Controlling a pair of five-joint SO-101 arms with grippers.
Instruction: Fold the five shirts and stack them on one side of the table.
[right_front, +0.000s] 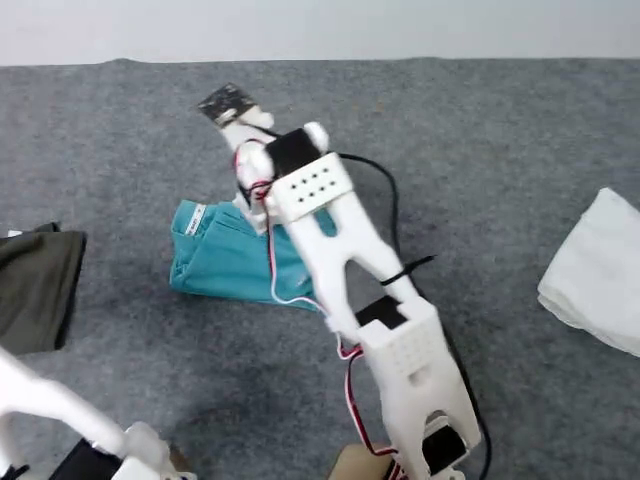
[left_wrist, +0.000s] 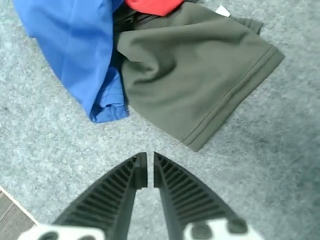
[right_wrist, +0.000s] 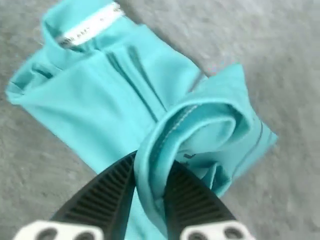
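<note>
One big gray table (right_front: 520, 130) held all the shirts. The long white right arm (right_front: 340, 250) stretched across the middle of it. Under its far end, near the middle of the table, lay the teal shirt (right_front: 215, 260), partly folded, with its collar on the side away from the arm. At the left edge lay the olive shirt (right_front: 35, 285), rumpled. At the right edge sat the white shirt (right_front: 600, 270), folded, well apart from the others. A blue shirt (left_wrist: 75, 45) lay bunched up, touching the olive one, and a bit of a red shirt (left_wrist: 150, 5) poked out on top of both.

The right gripper (right_wrist: 151, 165) was pinching a rolled fold of the teal shirt's edge between its black fingers. The left gripper (left_wrist: 149, 160) was squeezed closed with nothing in it, above bare table near the olive shirt's sleeve.
</note>
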